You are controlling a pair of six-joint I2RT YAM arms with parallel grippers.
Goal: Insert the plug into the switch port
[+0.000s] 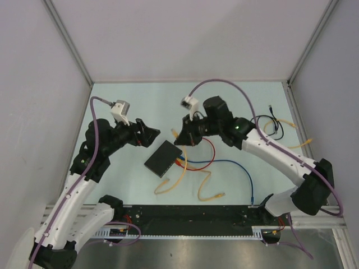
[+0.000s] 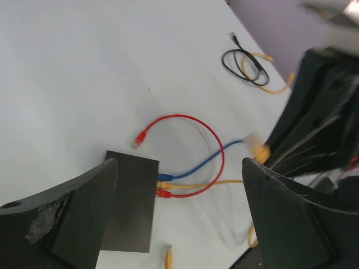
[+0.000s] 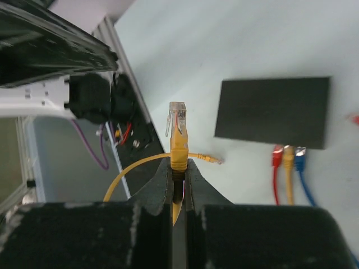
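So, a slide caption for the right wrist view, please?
Right pincer shut on the yellow plug, apart from the black switch with three cables plugged in.

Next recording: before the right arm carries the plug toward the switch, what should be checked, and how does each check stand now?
1. Grip: right gripper shut on the clear-tipped yellow plug: ok.
2. Plug tip sticks out free of the gripper: ok.
3. Flat matte-black rectangular switch lies flat on the pale table: ok.
4. Free port beside the plugged-in red cable, yellow cable and blue cable: cannot tell.
5. Plug lined up with the switch's port edge: not ok, it sits off to one side.
6. Left gripper open and apart from the switch: ok.
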